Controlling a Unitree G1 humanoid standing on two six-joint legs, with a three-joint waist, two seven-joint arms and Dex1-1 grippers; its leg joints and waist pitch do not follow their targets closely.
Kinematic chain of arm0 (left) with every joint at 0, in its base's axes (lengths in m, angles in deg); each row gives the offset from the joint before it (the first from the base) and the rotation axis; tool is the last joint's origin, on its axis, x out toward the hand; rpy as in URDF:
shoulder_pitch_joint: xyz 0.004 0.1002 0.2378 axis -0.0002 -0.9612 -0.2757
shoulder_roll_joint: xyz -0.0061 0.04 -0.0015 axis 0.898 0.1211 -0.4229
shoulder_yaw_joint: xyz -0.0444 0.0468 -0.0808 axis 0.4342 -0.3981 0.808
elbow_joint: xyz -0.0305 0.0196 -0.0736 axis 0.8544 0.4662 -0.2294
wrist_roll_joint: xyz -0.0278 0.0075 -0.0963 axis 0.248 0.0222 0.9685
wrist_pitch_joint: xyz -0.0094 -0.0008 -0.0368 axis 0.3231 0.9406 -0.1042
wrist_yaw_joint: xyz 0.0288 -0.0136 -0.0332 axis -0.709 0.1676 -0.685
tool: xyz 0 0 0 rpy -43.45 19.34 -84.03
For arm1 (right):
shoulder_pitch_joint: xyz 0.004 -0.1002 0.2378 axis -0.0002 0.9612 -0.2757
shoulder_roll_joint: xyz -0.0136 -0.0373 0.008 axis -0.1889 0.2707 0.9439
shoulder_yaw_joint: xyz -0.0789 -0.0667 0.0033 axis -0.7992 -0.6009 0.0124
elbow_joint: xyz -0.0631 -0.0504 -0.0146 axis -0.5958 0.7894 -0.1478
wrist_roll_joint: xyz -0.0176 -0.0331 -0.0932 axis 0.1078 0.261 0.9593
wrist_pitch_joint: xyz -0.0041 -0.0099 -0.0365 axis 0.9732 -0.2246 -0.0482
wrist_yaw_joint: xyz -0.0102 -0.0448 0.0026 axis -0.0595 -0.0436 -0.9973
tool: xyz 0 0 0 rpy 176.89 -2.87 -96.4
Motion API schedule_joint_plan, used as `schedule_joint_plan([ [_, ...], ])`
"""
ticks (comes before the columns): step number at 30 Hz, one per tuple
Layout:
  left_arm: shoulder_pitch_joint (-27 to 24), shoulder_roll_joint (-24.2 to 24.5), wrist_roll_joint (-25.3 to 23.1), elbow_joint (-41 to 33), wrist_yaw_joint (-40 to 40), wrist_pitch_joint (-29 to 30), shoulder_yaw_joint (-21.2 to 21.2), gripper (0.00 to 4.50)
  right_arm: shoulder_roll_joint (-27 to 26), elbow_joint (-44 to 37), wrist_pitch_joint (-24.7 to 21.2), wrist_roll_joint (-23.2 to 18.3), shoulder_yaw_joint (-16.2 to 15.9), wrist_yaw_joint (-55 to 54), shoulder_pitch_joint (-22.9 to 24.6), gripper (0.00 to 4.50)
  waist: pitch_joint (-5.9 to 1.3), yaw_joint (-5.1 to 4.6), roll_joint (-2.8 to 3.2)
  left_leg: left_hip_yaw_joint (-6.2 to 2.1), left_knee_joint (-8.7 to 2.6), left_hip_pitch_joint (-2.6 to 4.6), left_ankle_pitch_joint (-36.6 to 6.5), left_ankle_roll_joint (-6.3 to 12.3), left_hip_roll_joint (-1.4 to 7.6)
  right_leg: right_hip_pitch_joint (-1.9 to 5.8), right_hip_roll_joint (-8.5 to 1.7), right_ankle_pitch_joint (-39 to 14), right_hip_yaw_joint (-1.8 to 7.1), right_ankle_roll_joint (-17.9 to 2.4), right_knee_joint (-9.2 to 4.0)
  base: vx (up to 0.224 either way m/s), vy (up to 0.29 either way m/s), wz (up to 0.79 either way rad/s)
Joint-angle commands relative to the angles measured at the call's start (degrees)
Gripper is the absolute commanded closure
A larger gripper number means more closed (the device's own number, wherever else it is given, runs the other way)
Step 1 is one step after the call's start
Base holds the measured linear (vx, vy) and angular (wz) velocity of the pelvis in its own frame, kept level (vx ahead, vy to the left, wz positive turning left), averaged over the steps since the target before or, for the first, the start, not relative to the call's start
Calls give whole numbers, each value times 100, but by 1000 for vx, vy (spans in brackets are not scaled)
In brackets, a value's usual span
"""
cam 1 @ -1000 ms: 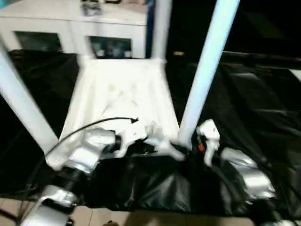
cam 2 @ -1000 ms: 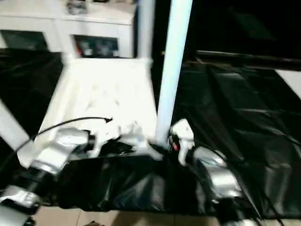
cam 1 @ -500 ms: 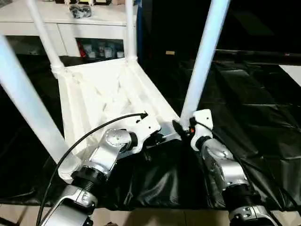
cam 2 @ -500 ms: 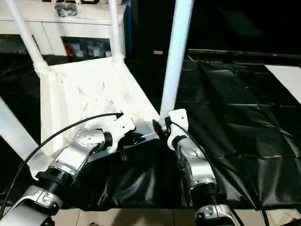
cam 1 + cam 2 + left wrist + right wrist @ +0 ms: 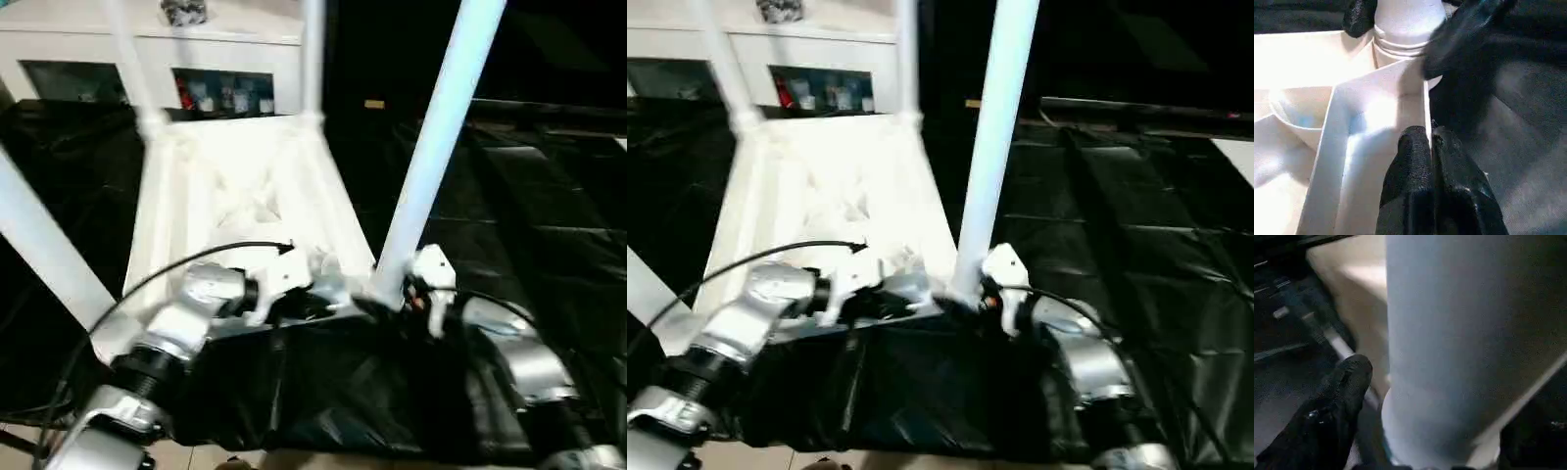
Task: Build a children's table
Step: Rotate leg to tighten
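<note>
The white children's table lies upside down on the black drape, its ribbed top [image 5: 245,196] facing up. Four legs stand in its corner sockets: the near right leg [image 5: 431,166], the near left leg [image 5: 39,245] and two far legs [image 5: 132,69] [image 5: 313,49]. My left gripper [image 5: 1430,142] is shut on the thin near rim of the top, close to the near right socket [image 5: 1405,46]. My right gripper [image 5: 1435,406] holds the base of the near right leg [image 5: 1449,323], with one black finger [image 5: 1344,391] on each side of the tube.
A white cabinet [image 5: 235,49] with open shelves stands behind the work surface. The black drape [image 5: 549,215] spreads wide to the right of the table. The drape's front edge and a strip of floor [image 5: 294,460] lie just below my forearms. A black cable [image 5: 196,259] arcs over my left wrist.
The head camera has shifted and the picture is blurred. Both grippers keep the same holds on the rim and the leg base.
</note>
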Motion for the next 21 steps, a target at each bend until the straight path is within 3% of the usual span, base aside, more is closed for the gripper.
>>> schedule_joint_plan([
  [1,206,-53,246,-92,238,-227,-47,450,67,-239,-151,-182,-417,667,126,70,-353,15,2,39,-333,73,-1241,445,128,295,-216,-523,180,-1407,-235,0,0,0],
  [3,253,31,306,-14,408,-225,-34,450,187,-308,-198,-255,-472,909,132,70,-346,43,-8,51,-336,80,-1342,424,127,286,-227,-734,183,-1387,-252,0,0,0],
  [4,281,62,314,45,463,-264,-24,450,221,-335,-241,-275,-488,997,127,97,-336,58,-8,53,-345,87,-1437,390,133,276,-236,-917,187,-1354,-274,0,0,0],
  [10,420,242,345,283,834,-408,-37,450,394,-562,-430,-324,-669,1471,143,144,-320,88,-17,40,-371,95,-1660,210,137,256,-256,-1436,200,-1197,-315,0,0,0],
  [13,437,272,352,315,934,-434,-51,450,431,-656,-460,-291,-782,1540,187,175,-323,93,-12,33,-372,93,-1667,176,136,255,-258,-1467,199,-1174,-317,0,0,0],
  [21,465,264,372,403,979,-521,-67,450,391,-663,-439,-243,-786,1457,205,188,-339,98,-4,30,-360,81,-1549,179,128,269,-246,-1201,193,-1236,-285,0,0,0],
])
